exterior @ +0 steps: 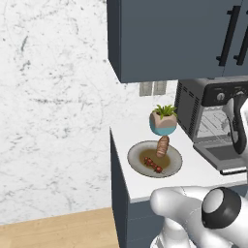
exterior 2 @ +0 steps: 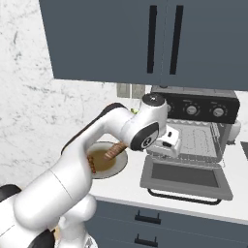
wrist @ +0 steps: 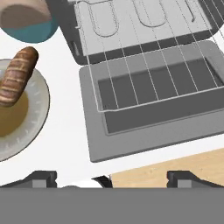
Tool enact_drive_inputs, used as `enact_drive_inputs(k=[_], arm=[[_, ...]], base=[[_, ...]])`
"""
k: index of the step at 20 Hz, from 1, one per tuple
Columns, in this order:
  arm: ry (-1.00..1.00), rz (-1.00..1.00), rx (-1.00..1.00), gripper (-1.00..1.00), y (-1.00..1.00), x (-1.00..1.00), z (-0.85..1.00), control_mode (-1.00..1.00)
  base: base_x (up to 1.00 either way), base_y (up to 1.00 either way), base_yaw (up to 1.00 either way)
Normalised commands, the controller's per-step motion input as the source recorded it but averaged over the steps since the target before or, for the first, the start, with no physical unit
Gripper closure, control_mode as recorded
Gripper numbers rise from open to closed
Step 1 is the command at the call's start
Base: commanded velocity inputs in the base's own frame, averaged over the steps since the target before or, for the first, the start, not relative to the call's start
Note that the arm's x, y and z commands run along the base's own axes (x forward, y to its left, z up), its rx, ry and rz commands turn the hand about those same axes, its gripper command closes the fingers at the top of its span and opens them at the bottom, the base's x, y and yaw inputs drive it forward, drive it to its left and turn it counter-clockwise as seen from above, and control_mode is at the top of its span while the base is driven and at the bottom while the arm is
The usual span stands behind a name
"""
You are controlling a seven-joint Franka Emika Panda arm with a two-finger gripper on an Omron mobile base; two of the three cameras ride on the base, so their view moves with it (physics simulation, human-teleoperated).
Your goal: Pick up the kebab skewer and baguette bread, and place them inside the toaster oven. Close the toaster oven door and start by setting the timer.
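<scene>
Baguette bread on plate (door down)

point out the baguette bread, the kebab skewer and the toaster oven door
baguette bread [exterior: 162, 146], left base view, middle of the crust
kebab skewer [exterior: 153, 164], left base view, on the meat chunks
toaster oven door [exterior 2: 185, 174], right base view, glass window of the open door
</scene>
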Motion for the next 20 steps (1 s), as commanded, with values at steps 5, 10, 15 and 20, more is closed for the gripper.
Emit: enact_drive_inputs(k=[5, 10, 15, 20], arm=[[0.11, 0.01, 0.12, -1.0, 0.77, 0.0, 0.0, -1.0], [0.05, 0.0, 0.11, -1.0, 0.73, 0.05, 0.02, -1.0], [0.03, 0.0, 0.05, -1.0, 0.64, 0.08, 0.0, -1.0], [0.04, 0.05, 0.01, -1.0, 0.48, 0.42, -0.21, -1.0]], base=[[0.0, 0.0, 0.0], [0.0, 0.0, 0.0], [0.0, 0.0, 0.0], [0.0, 0.0, 0.0]])
